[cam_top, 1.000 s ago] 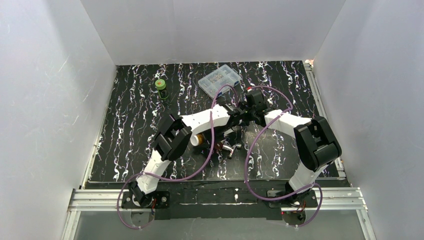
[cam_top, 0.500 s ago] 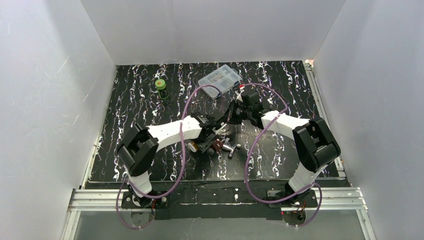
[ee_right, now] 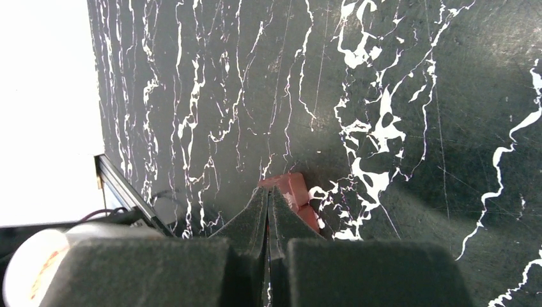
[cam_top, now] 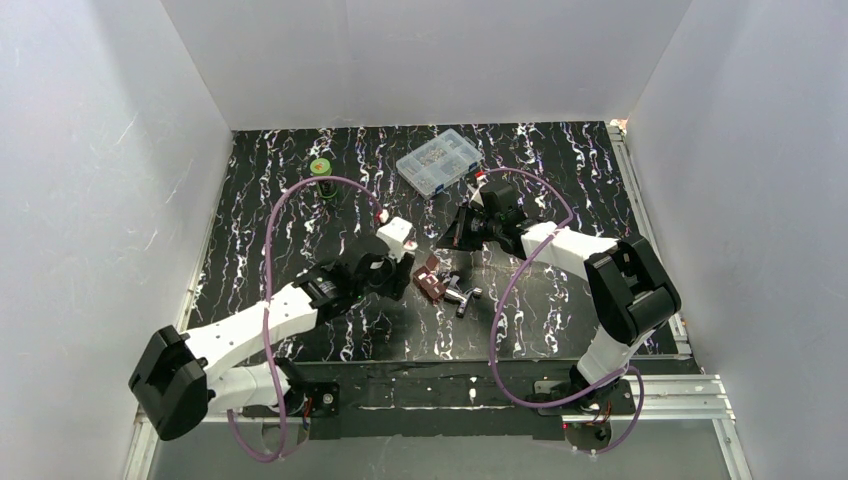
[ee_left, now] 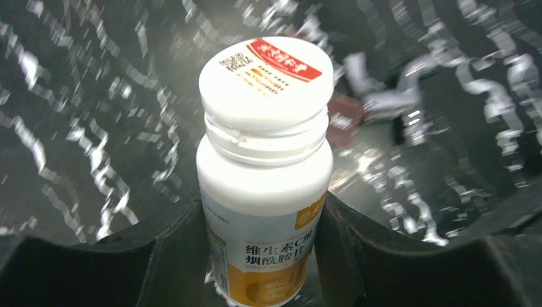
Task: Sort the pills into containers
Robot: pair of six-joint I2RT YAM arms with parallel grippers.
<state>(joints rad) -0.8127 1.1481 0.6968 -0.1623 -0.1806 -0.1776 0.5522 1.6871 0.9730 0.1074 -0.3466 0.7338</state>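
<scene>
Clamps the left fingers (ee_left: 182,240) snug on the lower body of a white pill bottle (ee_left: 265,160), cap on, cap end sticking out past the fingertips toward the case (cam_top: 428,283). Grips low on the label, presumably to leave the cap free for twisting.

Finds the case, small and red-brown, lying near the middle of the worktop (cam_top: 560,300), with a silver piece (cam_top: 460,295) just beside it on the right.

Presses the right fingers (ee_right: 255,214) fully together on nothing, tips aimed at the case from the far side. Just short of it. Reads as a hovering pose, not steadying the case for receiving pills.

Leaves the clear box (cam_top: 438,160) and green jar (cam_top: 320,167) at the far side, well apart from the action.

Judging by the sealed cap: no pill out yet, sorting barely begun. Calls next for getting that cap off, likely with the right fingers, the bottle being already in the left. Risks a slip on smooth plastic, or a spill across the worktop.
</scene>
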